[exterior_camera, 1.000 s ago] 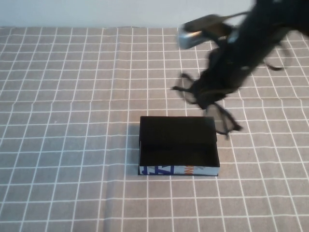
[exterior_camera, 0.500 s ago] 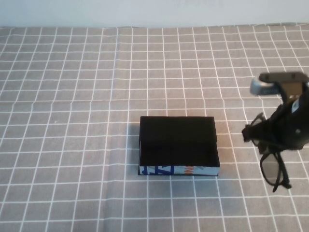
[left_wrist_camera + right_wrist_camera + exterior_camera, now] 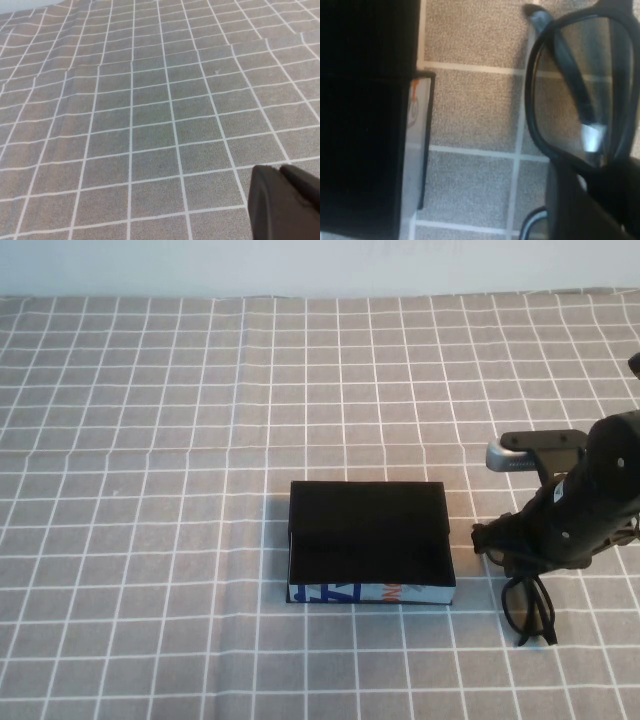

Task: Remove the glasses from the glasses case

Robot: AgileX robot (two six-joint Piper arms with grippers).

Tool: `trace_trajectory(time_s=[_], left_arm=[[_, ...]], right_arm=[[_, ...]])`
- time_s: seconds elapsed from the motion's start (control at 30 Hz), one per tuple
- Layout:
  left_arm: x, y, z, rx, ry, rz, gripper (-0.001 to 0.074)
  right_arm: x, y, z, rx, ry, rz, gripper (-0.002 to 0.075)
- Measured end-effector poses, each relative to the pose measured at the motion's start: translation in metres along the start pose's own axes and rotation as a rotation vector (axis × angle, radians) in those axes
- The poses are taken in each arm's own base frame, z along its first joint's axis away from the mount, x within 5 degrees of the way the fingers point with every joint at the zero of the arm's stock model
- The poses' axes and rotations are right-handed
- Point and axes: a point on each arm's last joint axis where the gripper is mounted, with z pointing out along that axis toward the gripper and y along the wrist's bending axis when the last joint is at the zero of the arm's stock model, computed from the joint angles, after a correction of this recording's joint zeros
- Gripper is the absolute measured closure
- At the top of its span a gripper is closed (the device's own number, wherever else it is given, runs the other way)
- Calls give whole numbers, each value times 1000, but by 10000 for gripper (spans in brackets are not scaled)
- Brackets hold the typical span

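The glasses case (image 3: 369,543) sits open near the middle of the grey checked tablecloth (image 3: 150,440), its black interior showing nothing inside and its light blue front side with dark blue and orange marks facing the robot. The right gripper (image 3: 515,540) is low over the cloth just to the right of the case, jaws opening at the glasses (image 3: 527,605). The black-framed glasses lie on the cloth at the jaws, outside the case and apart from its right wall; one rim extends toward the robot from the jaws. In the right wrist view, the glasses (image 3: 580,90) show a thick rim and clear lens beside the case's corner (image 3: 417,145). The left gripper (image 3: 282,202) is out of the high view; its wrist camera shows only bare cloth and a dark fingertip, and its jaws are closed.
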Motion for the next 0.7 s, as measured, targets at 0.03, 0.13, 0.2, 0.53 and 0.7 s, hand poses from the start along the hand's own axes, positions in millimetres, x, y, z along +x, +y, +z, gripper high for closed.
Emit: trace_trajectory(time_s=[0.03,0.13,0.2,0.53,0.7], left_arm=[[0,0,0,0,0,0,740],[0,0,0,0,0,0,740],[0,0,0,0,0,0,740],[0,0,0,0,0,0,740],[0,0,0,0,0,0,740]], right_arm=[[0,0,0,0,0,0,518],[-1,1,-10,-6,-20,-1,500],[-1,2,-30,-22,-73,-4,496],[44,16,-163,-184,-626,-140,536],[87,0,-173,-198,-712,-158,643]])
